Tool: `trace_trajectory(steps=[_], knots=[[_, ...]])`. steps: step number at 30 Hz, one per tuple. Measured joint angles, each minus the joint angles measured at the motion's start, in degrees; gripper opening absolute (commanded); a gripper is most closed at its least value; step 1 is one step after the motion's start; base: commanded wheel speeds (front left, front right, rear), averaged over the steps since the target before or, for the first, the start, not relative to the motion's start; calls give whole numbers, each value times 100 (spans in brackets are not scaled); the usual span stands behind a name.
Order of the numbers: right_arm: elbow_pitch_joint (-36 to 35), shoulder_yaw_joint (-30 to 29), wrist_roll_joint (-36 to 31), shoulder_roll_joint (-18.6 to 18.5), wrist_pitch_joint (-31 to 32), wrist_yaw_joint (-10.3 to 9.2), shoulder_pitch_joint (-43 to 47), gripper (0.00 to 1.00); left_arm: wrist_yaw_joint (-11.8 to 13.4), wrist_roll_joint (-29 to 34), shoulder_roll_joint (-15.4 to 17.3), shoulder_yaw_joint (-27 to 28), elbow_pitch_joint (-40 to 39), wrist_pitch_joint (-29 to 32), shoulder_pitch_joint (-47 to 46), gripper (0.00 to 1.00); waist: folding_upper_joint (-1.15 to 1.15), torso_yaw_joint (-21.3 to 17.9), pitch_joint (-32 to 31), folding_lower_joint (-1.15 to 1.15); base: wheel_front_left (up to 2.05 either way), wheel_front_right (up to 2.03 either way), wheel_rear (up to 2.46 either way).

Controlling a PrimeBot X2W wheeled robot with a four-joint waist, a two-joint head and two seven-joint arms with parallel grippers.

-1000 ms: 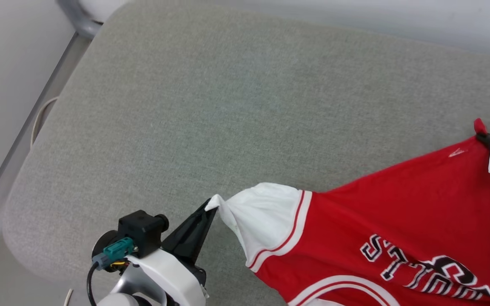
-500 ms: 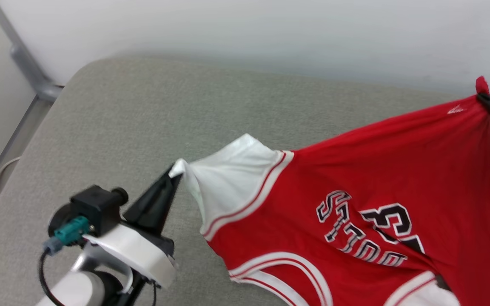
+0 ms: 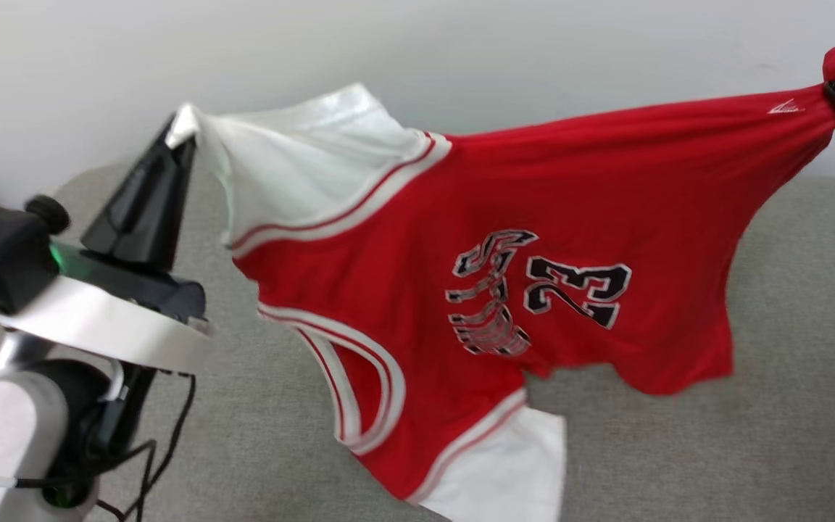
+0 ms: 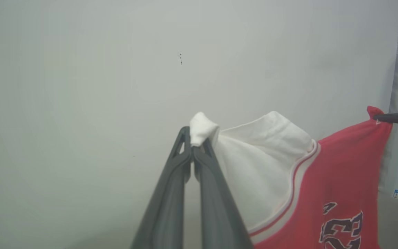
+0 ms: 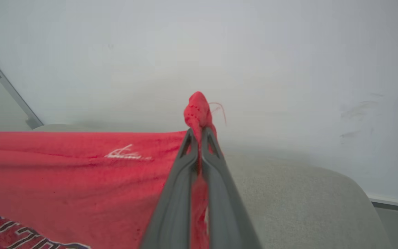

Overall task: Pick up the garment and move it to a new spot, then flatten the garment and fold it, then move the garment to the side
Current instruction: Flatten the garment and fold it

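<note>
So right now I've got the garment (image 3: pixel 504 217) up in the air, stretched between both arms above the grey cushion (image 3: pixel 787 449): left gripper (image 3: pixel 180 136) clamped on a white sleeve tip, right gripper (image 3: pixel 833 88) pinching a red corner. I'd say the pickup is done; setting it down somewhere new, flattening, folding and the move aside are all left.
</note>
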Motion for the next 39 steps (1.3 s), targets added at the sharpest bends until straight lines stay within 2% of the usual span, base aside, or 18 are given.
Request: trace_trajectory(steps=[12,19,25,29,35,39], knots=[[-1261,-742,-350,573,209,1,241,0,201,242,290,475,-324,115,-977,0,0,-341,-41,0,0,0,0],[-1750,-1015,-520,833,192,1,151,0,134,449,520,552,-299,260,-1639,0,0,-439,151,0,0,0,0],[-1906,-1301,-735,984,11,2,-270,0,-193,566,826,547,-42,474,-2416,0,0,-493,516,1,0,0,0],[-1875,-1378,-864,1017,-87,2,-637,0,-478,608,909,489,267,578,-3114,0,0,-512,870,1,0,0,0],[-1578,-1468,-1085,1002,-285,3,-1490,0,-1010,766,973,243,991,699,-4364,0,0,-507,1534,1,0,0,0],[-1124,-1480,-1330,976,-548,4,-2258,0,-1424,1151,965,-38,1695,636,-5354,0,0,-483,2042,2,0,0,0]])
